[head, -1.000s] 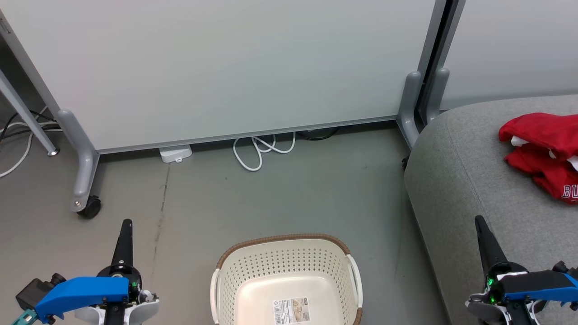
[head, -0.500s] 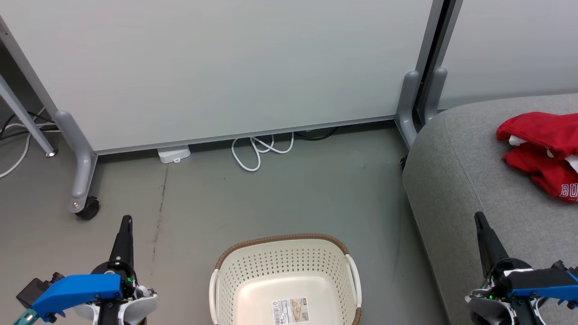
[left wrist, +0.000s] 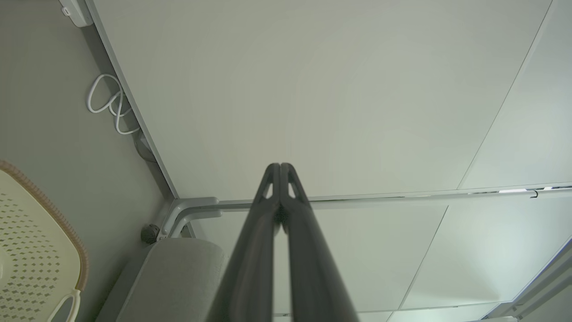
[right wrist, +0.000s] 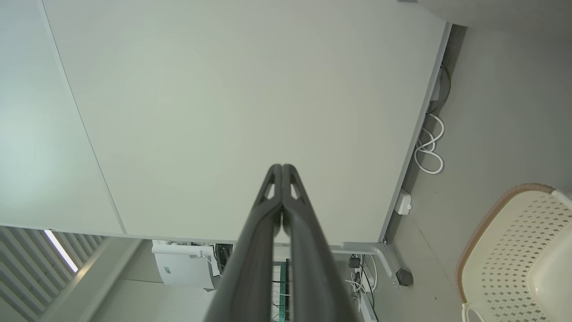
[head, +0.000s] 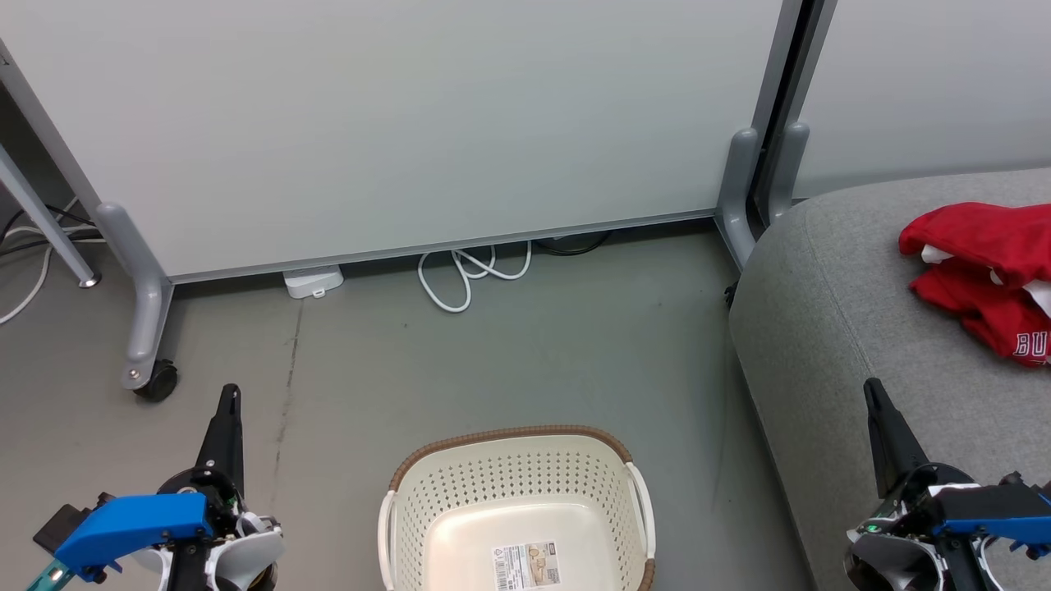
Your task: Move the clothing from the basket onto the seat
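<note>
Clothing (head: 981, 275) – two red pieces heaped together, one with white lettering – lies on the seat (head: 829, 328) at 3 o'clock in the head view, well apart from the basket (head: 509, 432). Basket stands on the grey floor (head: 534, 353) at 6 o'clock, just beside the seat's rounded front; a paper label (head: 525, 565) shows on its bottom. Left gripper (head: 231, 392) at 8 o'clock, over floor, fingers clenched tip to tip; the left wrist view confirms the pads are touching. Right gripper (head: 870, 386) at 4 o'clock, over the seat's edge – also clenched, tips together in the right wrist view. Pale partition panel (head: 394, 123) runs across 12 o'clock, with a coiled white cable (head: 468, 275) on the floor below it and a caster wheel (head: 156, 381) at 9 o'clock.
</note>
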Controlling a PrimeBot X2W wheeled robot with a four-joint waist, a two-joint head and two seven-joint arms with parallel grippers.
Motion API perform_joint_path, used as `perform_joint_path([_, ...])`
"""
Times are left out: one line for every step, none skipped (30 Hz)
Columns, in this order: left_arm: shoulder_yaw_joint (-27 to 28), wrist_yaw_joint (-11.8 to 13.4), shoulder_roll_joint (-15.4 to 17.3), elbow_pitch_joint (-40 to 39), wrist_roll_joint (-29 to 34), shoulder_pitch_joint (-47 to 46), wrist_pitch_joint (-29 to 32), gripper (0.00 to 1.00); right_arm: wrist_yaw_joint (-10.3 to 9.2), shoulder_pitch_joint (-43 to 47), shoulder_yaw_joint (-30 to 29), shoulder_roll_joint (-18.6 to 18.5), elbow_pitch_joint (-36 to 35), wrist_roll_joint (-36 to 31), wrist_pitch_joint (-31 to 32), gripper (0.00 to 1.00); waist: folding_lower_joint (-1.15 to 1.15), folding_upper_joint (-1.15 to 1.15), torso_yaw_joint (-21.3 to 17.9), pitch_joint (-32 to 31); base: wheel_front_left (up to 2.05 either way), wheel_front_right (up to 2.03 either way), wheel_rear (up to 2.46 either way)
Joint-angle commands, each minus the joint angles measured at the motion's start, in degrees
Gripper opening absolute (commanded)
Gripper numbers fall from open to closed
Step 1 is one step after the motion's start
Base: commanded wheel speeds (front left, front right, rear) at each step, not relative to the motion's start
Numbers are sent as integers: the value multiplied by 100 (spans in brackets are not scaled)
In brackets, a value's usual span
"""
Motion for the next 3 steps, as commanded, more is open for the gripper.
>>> perform_joint_path([22, -50, 17, -15, -121, -86, 36, 0, 2, -80, -17, -7, -14, 124, 39, 0, 0, 0, -4, 0, 0, 0, 0])
perform_joint_path([25, -51, 17, -14, -158, -91, 46, 0, 2, -85, -19, -7, -13, 162, 44, 0, 0, 0, -6, 0, 0, 0, 0])
perform_joint_path([26, -51, 17, -14, -178, -92, 54, 0, 2, -88, -20, -7, -13, 185, 54, 0, 0, 0, -7, 0, 0, 0, 0])
